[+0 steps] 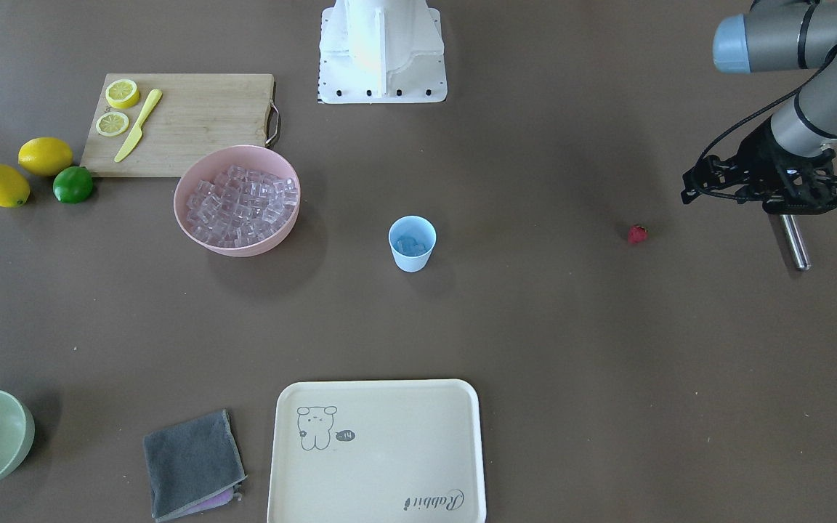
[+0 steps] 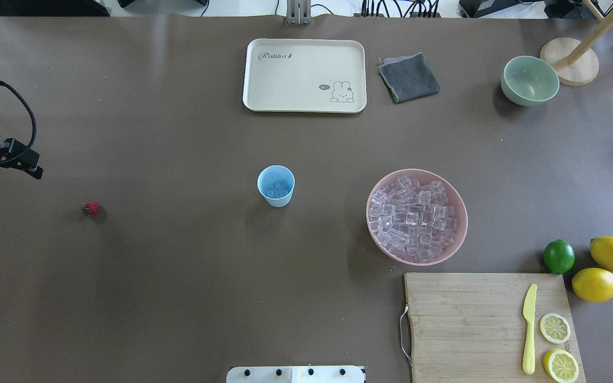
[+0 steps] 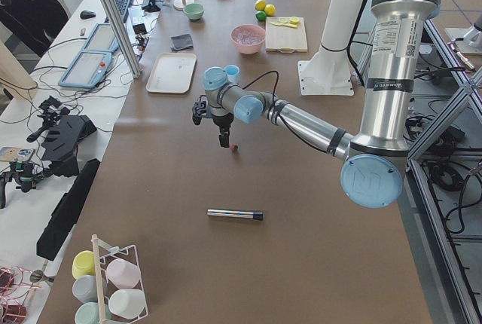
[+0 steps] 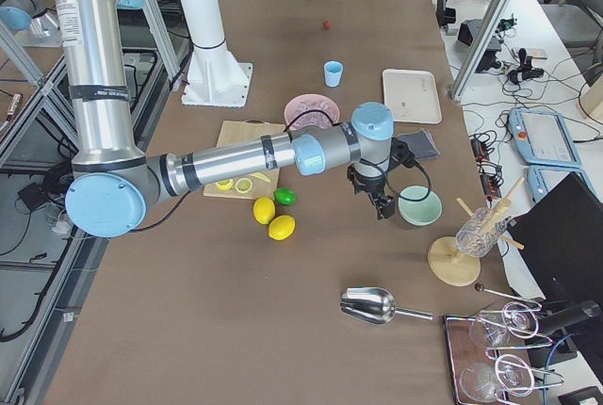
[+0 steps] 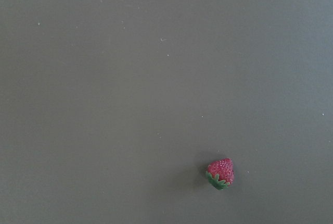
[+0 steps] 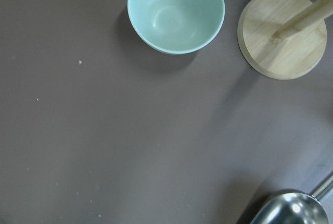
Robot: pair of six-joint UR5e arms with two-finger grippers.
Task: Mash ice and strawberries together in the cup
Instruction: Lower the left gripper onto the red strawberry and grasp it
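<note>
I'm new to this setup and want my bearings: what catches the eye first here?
A pink bowl heaped with ice sits next to the cutting board. The light blue cup stands at the centre with a few cubes inside. One red strawberry lies alone on the robot's left side.

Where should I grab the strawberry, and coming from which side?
Probably straight down from above, closing across the red middle of the strawberry, clear of the green leaves: it lies on its side on the table, with nothing beside it.
</note>
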